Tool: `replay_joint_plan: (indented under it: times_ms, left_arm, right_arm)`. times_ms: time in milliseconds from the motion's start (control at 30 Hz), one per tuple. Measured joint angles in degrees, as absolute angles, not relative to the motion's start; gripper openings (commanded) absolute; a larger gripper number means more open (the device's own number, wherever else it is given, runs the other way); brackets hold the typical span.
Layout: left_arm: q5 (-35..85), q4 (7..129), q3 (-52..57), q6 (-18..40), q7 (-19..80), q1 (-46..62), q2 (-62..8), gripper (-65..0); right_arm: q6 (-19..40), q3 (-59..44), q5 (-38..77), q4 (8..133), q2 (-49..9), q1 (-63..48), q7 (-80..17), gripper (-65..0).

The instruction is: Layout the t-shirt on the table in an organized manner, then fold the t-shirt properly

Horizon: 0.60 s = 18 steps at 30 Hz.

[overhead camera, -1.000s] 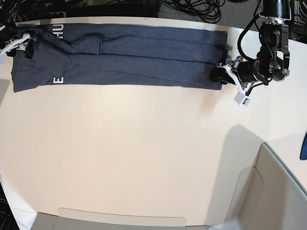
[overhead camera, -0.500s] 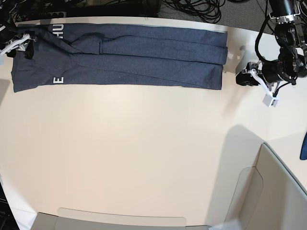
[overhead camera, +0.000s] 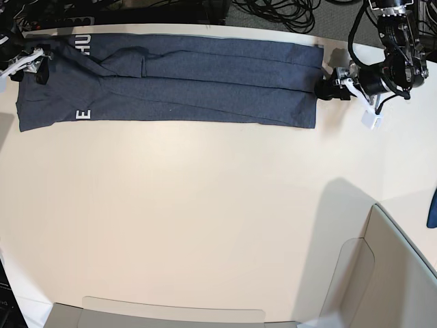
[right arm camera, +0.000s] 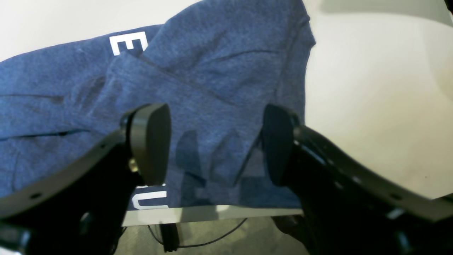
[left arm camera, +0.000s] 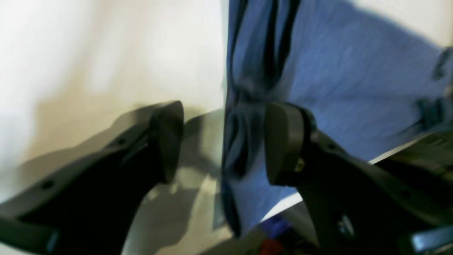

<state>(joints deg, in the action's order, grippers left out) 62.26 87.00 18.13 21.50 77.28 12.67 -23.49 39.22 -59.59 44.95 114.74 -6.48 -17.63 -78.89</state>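
heathered knit cloth t-shirt [overhead camera: 171, 80], smooth matte table [overhead camera: 205, 219], matte black jaws

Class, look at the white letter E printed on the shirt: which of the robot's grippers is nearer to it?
The right gripper. It sits at the shirt end bearing the letter E, fingers over the cloth. The left gripper is at the opposite end, by the hem.

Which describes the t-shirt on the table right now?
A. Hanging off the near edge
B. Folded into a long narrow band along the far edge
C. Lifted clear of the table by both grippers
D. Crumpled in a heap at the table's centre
B: in the base view the t-shirt lies as a long, narrow folded band along the far edge of the table, flat on it, not heaped or lifted.
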Motion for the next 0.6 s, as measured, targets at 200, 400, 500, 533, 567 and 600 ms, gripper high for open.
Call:
replay_joint_plan:
  times_ms: [200,400,500,533,567,600]
  left_arm:
    - [66.3,82.7,18.2,26.3,75.7,12.7,-23.5,-29.4]
    - [66.7,82.6,18.1,26.4,75.5,12.8,-23.5,-29.4]
    - [66.7,82.6,18.1,26.5,75.4,12.8,-22.7,-29.4]
    - [66.7,82.6,18.1,26.5,75.4,12.8,-22.5,-29.4]
    - [66.7,82.7,18.1,26.5,75.5,12.8,-22.4,-29.4]
    - [66.8,82.7,18.1,26.5,75.9,12.8,-22.2,-29.4]
  right_arm:
    - [39.2,-63.4,44.9,114.7,-5.6,-17.7,-78.9,-24.5]
    - [39.2,-63.5,44.9,114.7,-5.5,-17.6,-78.9,-24.5]
    - [39.2,-63.5,44.9,114.7,-5.5,-17.6,-78.9,-24.5]
    - [39.2,-63.5,44.9,114.7,-5.5,-17.5,-78.9,-24.5]
    - [39.2,-63.5,44.9,114.7,-5.5,-17.3,-78.9,-24.5]
    - [39.2,-63.5,44.9,114.7,-5.5,-17.2,-78.9,-24.5]
